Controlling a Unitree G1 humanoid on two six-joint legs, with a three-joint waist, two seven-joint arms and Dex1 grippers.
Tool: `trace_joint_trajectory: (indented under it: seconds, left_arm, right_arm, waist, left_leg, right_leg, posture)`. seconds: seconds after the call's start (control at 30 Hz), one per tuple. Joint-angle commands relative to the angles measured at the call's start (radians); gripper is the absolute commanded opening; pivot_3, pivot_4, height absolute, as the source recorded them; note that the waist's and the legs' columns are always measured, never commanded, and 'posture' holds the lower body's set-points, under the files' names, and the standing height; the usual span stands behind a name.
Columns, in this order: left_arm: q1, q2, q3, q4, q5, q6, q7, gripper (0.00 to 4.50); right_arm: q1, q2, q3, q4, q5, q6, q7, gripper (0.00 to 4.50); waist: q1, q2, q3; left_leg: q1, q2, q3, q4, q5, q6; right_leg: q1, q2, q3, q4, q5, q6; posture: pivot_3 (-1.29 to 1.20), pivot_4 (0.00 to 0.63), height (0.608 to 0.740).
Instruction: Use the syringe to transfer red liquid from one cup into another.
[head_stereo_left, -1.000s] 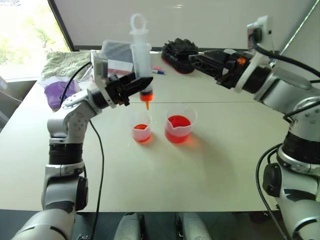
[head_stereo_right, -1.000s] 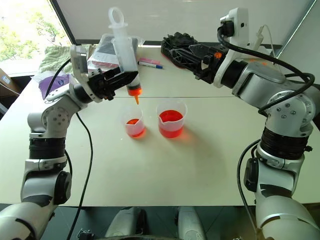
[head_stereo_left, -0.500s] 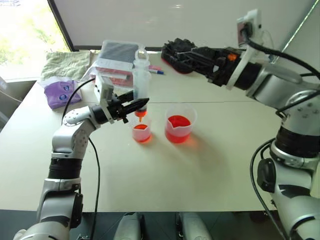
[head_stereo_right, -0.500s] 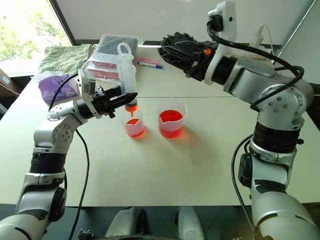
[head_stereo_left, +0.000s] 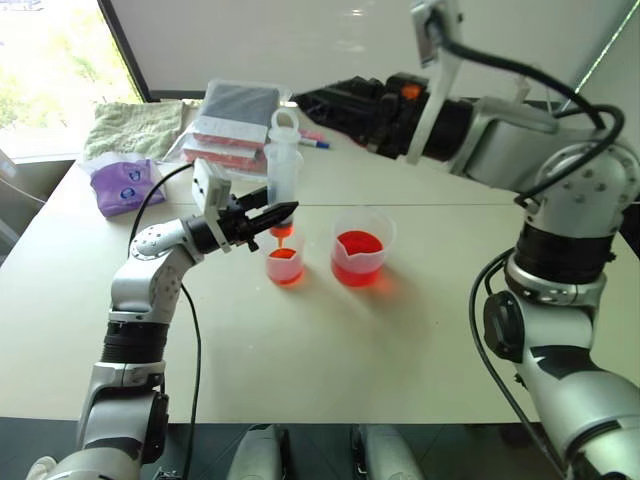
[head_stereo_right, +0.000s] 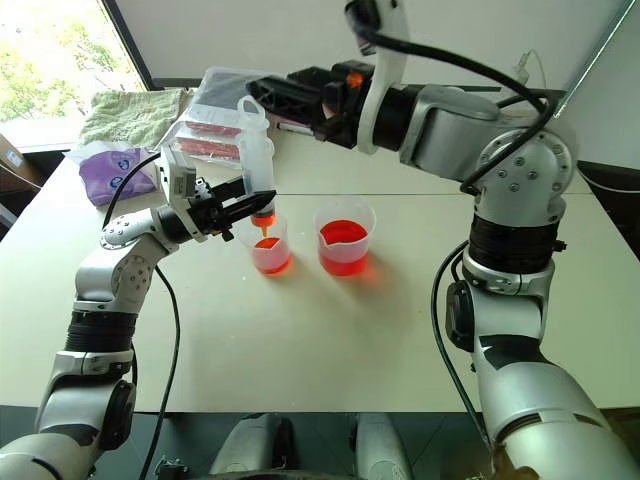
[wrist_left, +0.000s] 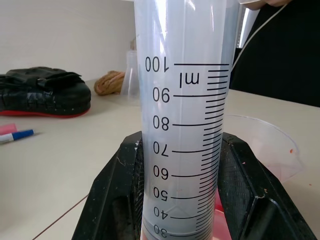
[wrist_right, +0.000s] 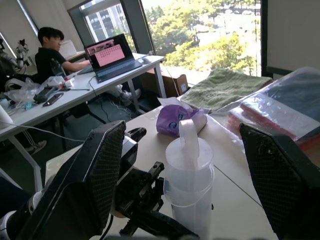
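Note:
The syringe (head_stereo_left: 283, 170) stands upright, and my left gripper (head_stereo_left: 272, 213) is shut on the low end of its barrel. Its orange tip (head_stereo_left: 283, 232) is at the mouth of the smaller cup (head_stereo_left: 285, 262), which has red liquid (head_stereo_left: 285, 270) at the bottom. Just to the right stands the wider spouted beaker (head_stereo_left: 358, 252), about a third full of red liquid. In the left wrist view the black fingers (wrist_left: 115, 200) clamp the scaled barrel (wrist_left: 185, 125), which looks colourless. My right gripper (head_stereo_left: 320, 100) is open, up to the right of the syringe, pointing at its plunger ring (wrist_right: 189, 145).
A stack of plastic boxes (head_stereo_left: 240, 115), a green towel (head_stereo_left: 135, 125) and a purple pack (head_stereo_left: 125, 185) lie at the back left. A blue-capped pen (head_stereo_left: 315, 142) and a black item (wrist_left: 45, 92) are behind the cups. A person (wrist_right: 50, 50) sits at a far desk.
My left gripper has lowered the syringe, bringing its tip from above the smaller cup down to the cup's mouth. My right arm has swung left, toward the plunger ring.

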Motion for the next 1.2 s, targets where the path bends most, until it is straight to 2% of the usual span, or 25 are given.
trace_joint_trajectory:
  seconds: [0.03,0.53,0.77,1.1,1.2]
  left_arm:
    - [-0.002,-0.001,0.003,-0.020,0.001,-0.028,0.004,1.47]
    - [0.002,-0.005,0.004,-0.022,0.011,-0.038,0.008,1.47]
    - [0.003,-0.008,0.003,-0.024,0.012,-0.042,0.014,1.47]
    - [0.005,-0.009,0.003,-0.027,0.015,-0.046,0.016,1.47]
    - [0.002,-0.010,0.002,-0.020,0.017,-0.051,0.013,1.47]
  right_arm:
    - [-0.010,0.014,-0.013,-0.034,0.004,0.011,-0.018,3.73]
    - [-0.012,0.139,0.026,0.014,-0.199,-0.003,-0.181,3.73]
    - [-0.013,0.144,0.084,0.012,-0.331,-0.034,-0.189,3.73]
    - [-0.031,0.210,0.110,-0.010,-0.432,-0.055,-0.212,3.73]
    - [-0.035,0.231,0.123,0.000,-0.463,-0.071,-0.204,3.03]
  waist:
    - [0.000,0.000,0.000]
    - [-0.004,0.000,0.000]
    - [-0.005,0.000,0.000]
    - [-0.006,0.000,0.000]
    - [-0.006,0.000,0.000]
  left_leg:
    - [0.000,0.000,0.000,0.000,0.000,0.000]
    - [0.000,0.000,0.000,0.000,0.000,0.000]
    - [0.000,-0.001,0.000,0.000,0.000,0.000]
    - [0.000,0.000,0.000,0.000,0.000,0.000]
    - [0.000,-0.001,0.000,0.000,0.000,0.000]
  right_leg:
    - [0.000,0.000,0.000,0.000,0.000,0.000]
    - [0.000,-0.001,-0.001,0.000,0.000,0.000]
    - [0.000,-0.001,-0.001,0.000,0.000,0.000]
    - [0.000,-0.001,-0.001,0.000,0.000,0.000]
    - [0.000,0.000,-0.001,0.000,0.000,0.000]
  posture:
    - [0.00,0.150,0.740]
    - [0.00,0.150,0.740]
    - [0.00,0.150,0.740]
    - [0.00,0.150,0.740]
    - [0.00,0.150,0.740]
